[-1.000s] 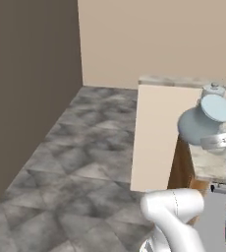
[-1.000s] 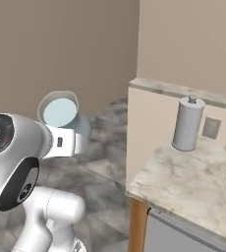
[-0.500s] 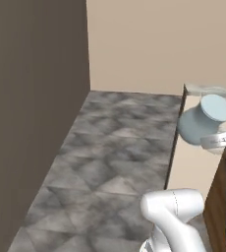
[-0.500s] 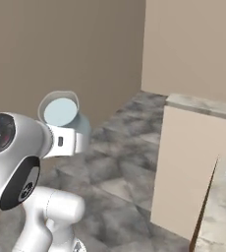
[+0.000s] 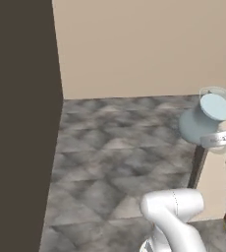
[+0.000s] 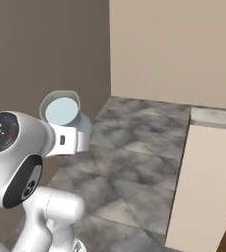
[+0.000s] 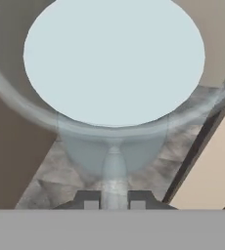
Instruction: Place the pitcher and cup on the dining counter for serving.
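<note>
My claw (image 7: 114, 201) pinches the pitcher (image 5: 205, 120) by its handle, holding it aloft above the grey stone floor (image 5: 120, 162), tilted a little; a beige panel with a marbled top (image 6: 214, 117) stands to my right; I judge this a carrying stage, so I should keep the jug level, grip firm, and swing gently.

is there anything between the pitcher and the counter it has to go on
No obstacle is visible. The pitcher is clamped in the gripper, carried above bare floor. A marbled counter top on a beige panel sits at the right base view's right edge, with open floor between; whether that is the dining counter is unclear.
</note>
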